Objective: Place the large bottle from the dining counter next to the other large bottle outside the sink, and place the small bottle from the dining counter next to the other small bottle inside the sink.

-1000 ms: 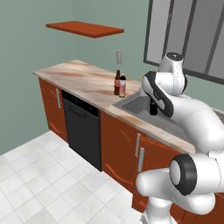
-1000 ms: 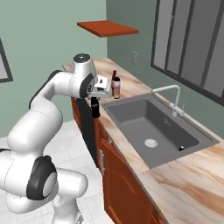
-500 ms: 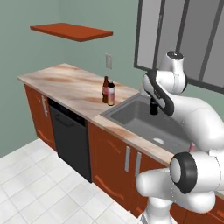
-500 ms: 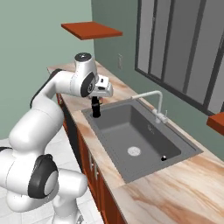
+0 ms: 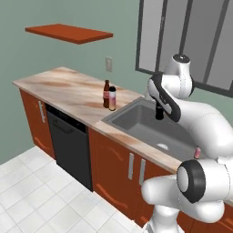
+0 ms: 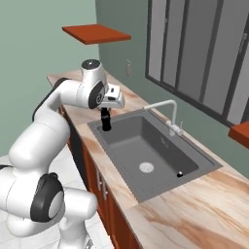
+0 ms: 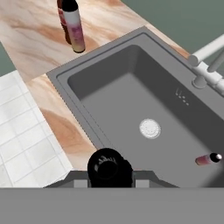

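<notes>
My gripper (image 6: 105, 115) is shut on the small bottle (image 6: 105, 123), short and all black, and holds it upright over the left end of the sink (image 6: 160, 168). In the hand view I look down on the bottle's black top (image 7: 107, 168), above the sink's near-left rim (image 7: 65, 94). The large bottle (image 7: 74, 27), pink above and yellow below, stands on the worktop left of the sink, right beside the other large bottle (image 7: 63, 21), which is dark brown. Another small bottle (image 7: 207, 159) stands on the basin floor at the far right.
A curved white tap (image 6: 168, 113) rises behind the basin, and the drain (image 7: 150, 128) sits mid-floor. A black dishwasher front (image 5: 68, 141) and red-brown cabinet doors (image 5: 116, 164) run below the marbled worktop (image 5: 68, 91). A shelf (image 5: 68, 32) hangs on the wall beside a window (image 6: 204, 53).
Both base views have shifted as the base drove along the worktop, bringing the sink nearer. My gripper stays shut on the black bottle, which now hangs over the basin's left end.
</notes>
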Tool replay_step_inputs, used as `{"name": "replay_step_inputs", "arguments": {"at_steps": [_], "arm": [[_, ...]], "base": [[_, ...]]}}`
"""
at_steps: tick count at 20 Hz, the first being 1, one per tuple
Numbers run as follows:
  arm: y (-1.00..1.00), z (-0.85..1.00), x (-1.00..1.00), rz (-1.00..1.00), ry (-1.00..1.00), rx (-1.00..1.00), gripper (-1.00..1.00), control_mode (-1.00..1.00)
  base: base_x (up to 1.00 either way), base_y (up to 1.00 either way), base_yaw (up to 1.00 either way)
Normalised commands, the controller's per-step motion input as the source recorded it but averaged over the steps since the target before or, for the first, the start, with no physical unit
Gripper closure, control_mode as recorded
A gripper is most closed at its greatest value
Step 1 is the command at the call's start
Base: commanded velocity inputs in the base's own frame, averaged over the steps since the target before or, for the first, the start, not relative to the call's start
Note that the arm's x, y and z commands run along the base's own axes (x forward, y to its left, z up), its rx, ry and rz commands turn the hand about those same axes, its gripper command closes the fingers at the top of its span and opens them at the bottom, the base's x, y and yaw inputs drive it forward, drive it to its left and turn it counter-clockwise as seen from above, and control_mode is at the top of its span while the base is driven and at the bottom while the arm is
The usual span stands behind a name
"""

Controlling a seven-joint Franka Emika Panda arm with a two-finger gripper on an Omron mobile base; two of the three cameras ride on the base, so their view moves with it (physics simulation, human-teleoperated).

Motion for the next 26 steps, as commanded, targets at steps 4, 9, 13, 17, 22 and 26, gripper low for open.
{"name": "replay_step_inputs", "arguments": {"at_steps": [4,9,13,17,22,26], "arm": [[0.0,0.0,0.0,0.0,0.0,0.0,1.0,1.0],[0.0,0.0,0.0,0.0,0.0,0.0,1.0,1.0],[0.0,0.0,0.0,0.0,0.0,0.0,1.0,1.0],[0.0,0.0,0.0,0.0,0.0,0.0,1.0,1.0],[0.0,0.0,0.0,0.0,0.0,0.0,1.0,1.0],[0.0,0.0,0.0,0.0,0.0,0.0,1.0,1.0]], "base": [[0.07,-0.17,-0.21],[0.0,0.0,-0.25],[0.0,0.0,-0.25],[0.01,0.0,-0.25],[0.0,0.0,-0.25],[0.03,0.0,-0.23]]}}
